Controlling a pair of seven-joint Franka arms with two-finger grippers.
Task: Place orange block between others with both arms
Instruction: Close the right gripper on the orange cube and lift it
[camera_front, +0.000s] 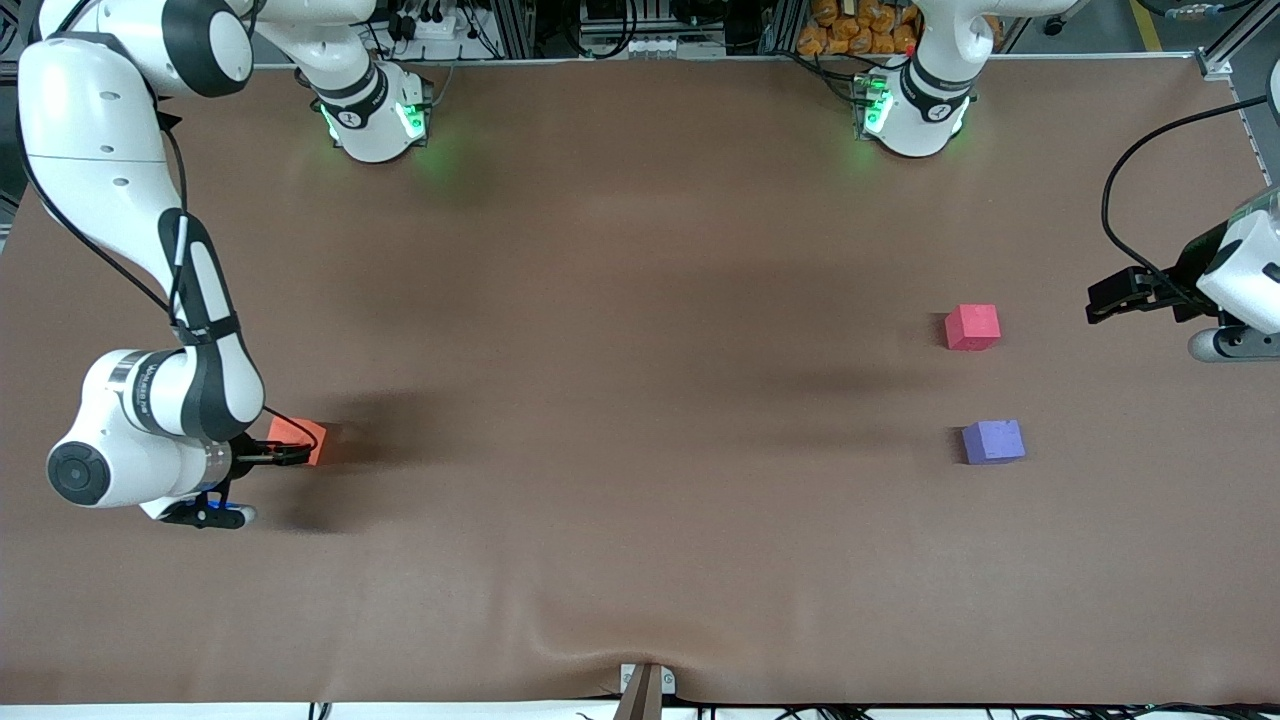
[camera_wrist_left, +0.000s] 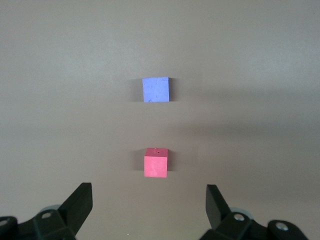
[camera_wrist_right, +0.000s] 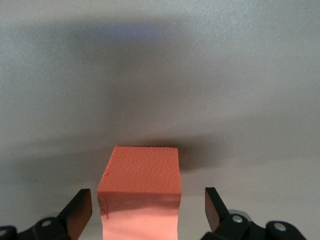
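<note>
Brown table (camera_front: 640, 400), orange block (camera_wrist_right: 140, 195) between right pincer's (camera_wrist_right: 149, 207) spread fingers

Three cubes lie on the surface (camera_front: 640, 400): one orange block (camera_front: 303, 436), one red cube (camera_front: 972, 327), one purple cube (camera_front: 992, 441). Two arms stand at it, each with one two-fingered tool: the right tool (camera_front: 290, 455) and the left tool (camera_front: 1100, 300).
</note>
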